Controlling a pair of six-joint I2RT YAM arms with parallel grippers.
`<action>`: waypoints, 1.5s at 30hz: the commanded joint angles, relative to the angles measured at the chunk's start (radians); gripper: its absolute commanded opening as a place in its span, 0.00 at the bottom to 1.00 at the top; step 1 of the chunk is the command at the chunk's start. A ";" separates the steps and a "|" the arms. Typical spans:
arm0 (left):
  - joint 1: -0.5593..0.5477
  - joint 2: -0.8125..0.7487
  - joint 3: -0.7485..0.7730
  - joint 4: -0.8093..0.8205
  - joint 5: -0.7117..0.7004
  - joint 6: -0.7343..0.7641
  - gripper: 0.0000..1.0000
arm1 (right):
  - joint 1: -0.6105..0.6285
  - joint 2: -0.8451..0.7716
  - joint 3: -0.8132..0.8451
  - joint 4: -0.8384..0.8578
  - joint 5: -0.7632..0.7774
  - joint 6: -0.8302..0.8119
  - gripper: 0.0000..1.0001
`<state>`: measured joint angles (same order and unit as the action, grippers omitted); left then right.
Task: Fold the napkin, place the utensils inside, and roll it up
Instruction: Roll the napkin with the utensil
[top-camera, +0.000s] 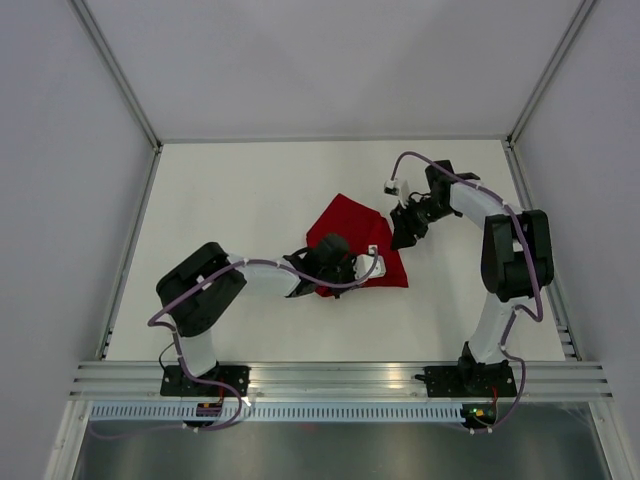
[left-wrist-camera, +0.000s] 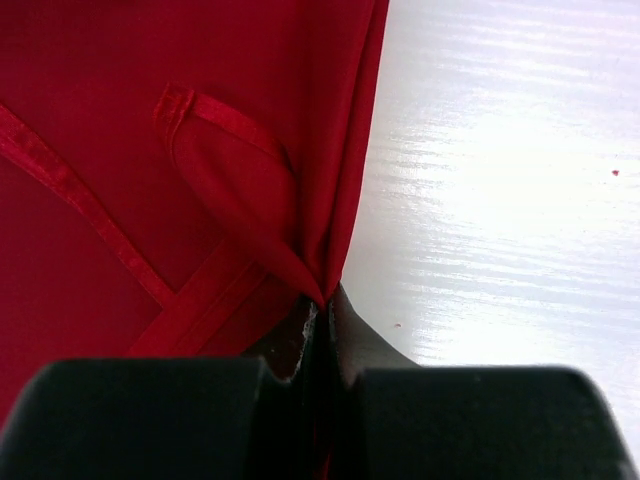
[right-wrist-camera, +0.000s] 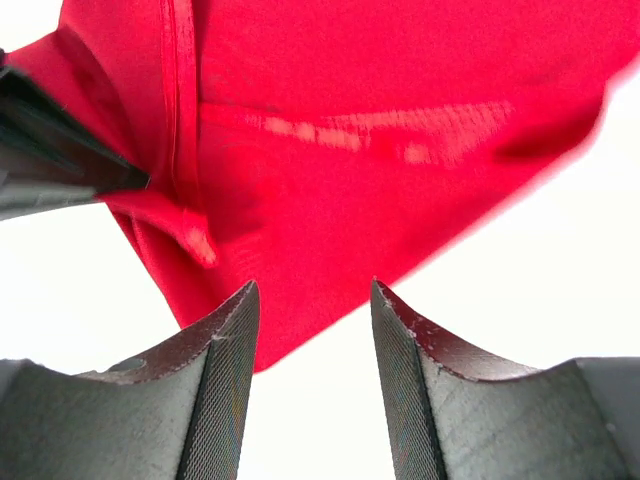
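No readable text, label, brand or number shows anywhere, neither on the napkin (top-camera: 345, 218) nor the table (top-camera: 250, 200).

White booth under even, diffuse light

A glossy white tabletop (top-camera: 250, 190) sits between plain pale grey wall panels (top-camera: 330, 60) at the back and both sides, joined by slanting aluminium corner struts (top-camera: 115, 70). Ridged aluminium rails (top-camera: 340, 378) run along the near edge, above a slotted strip (top-camera: 340, 410).

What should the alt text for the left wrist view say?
The left gripper has its fingers pinched shut on a folded corner of the red napkin, whose hemmed layers fill the left of the picture. Bare white table fills the right.
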<state>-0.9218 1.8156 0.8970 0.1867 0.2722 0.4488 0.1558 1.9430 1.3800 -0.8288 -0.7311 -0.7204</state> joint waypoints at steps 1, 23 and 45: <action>0.047 0.051 -0.030 -0.064 0.136 -0.142 0.02 | -0.047 -0.104 -0.071 0.062 -0.122 -0.059 0.54; 0.179 0.166 -0.021 0.028 0.440 -0.294 0.02 | 0.206 -0.558 -0.630 0.534 0.027 -0.228 0.70; 0.181 0.168 -0.050 0.063 0.463 -0.285 0.02 | 0.337 -0.435 -0.593 0.551 0.096 -0.278 0.71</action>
<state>-0.7330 1.9274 0.8871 0.3515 0.7471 0.1570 0.4759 1.4773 0.7483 -0.2794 -0.6308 -0.9569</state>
